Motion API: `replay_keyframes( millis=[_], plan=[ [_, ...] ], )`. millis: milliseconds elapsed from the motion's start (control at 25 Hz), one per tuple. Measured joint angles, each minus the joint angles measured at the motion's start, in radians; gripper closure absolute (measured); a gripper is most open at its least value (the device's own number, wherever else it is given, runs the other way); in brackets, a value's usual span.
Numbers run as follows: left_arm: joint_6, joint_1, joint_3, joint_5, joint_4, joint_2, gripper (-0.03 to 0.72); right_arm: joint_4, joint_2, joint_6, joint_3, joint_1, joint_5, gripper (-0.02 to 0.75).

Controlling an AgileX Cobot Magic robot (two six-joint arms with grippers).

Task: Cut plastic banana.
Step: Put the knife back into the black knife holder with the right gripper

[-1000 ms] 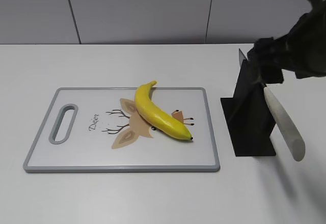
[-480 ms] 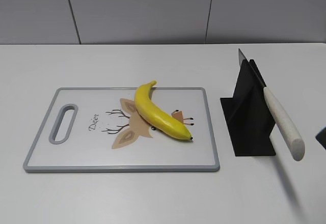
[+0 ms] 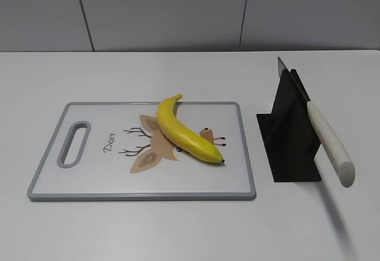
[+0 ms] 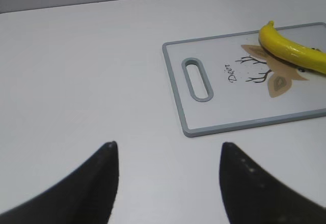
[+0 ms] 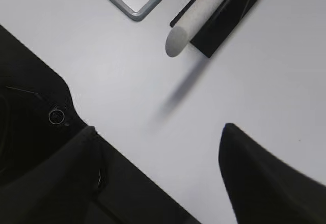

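The yellow plastic banana [image 3: 185, 131] lies whole on the white cutting board [image 3: 89, 181], stem toward the back; it also shows in the left wrist view [image 4: 293, 53]. A knife with a white handle [image 3: 330, 143] rests in a black stand [image 3: 291, 136] to the right of the board; its handle end shows in the right wrist view [image 5: 177, 40]. My left gripper [image 4: 165, 147] is open and empty over the bare table, left of the board. My right gripper [image 5: 158, 130] is open and empty, away from the knife. Neither gripper appears in the exterior view.
The board [image 4: 219, 127] has a grey rim, a handle slot [image 3: 73, 143] at its left end and a deer drawing. A grey panelled wall [image 3: 178, 12] runs behind the white table.
The right arm, which was at the knife stand one second ago, has pulled out of the exterior view to the right. The knife, stand and banana have not moved.
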Motion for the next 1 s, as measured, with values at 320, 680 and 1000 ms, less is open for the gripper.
replay_keyframes(
  millis=[320, 680, 1000],
  plan=[
    [0.000, 0.000, 0.000, 0.000, 0.000, 0.000, 0.098, 0.001, -0.255, 0.001, 0.133, 0.000, 0.024, 0.173],
    [0.000, 0.000, 0.000, 0.000, 0.000, 0.000, 0.098, 0.002, -0.436, 0.027, 0.165, 0.000, 0.005, 0.186],
    [0.000, 0.000, 0.000, 0.000, 0.000, 0.000, 0.102, 0.006, -0.560, 0.039, 0.203, 0.000, -0.085, 0.214]
  ],
)
